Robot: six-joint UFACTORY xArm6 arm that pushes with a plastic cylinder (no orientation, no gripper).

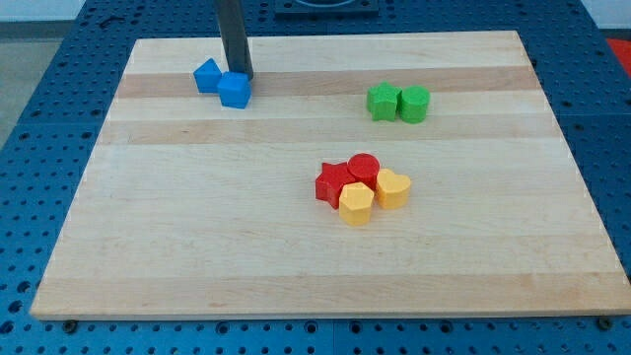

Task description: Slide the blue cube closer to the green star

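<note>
The blue cube (235, 91) sits near the board's top left, touching a second blue block (207, 76) on its left. The green star (383, 102) lies at the upper right of the board, touching a green round block (414, 104) on its right. My tip (242, 76) comes down just behind the blue cube, at its top edge, touching or nearly touching it. The star is well to the right of the cube.
A cluster sits at the board's middle: a red star (333, 182), a red cylinder (364, 169), a yellow block (355, 205) and a yellow heart (392, 187). The wooden board (315, 266) rests on a blue perforated table.
</note>
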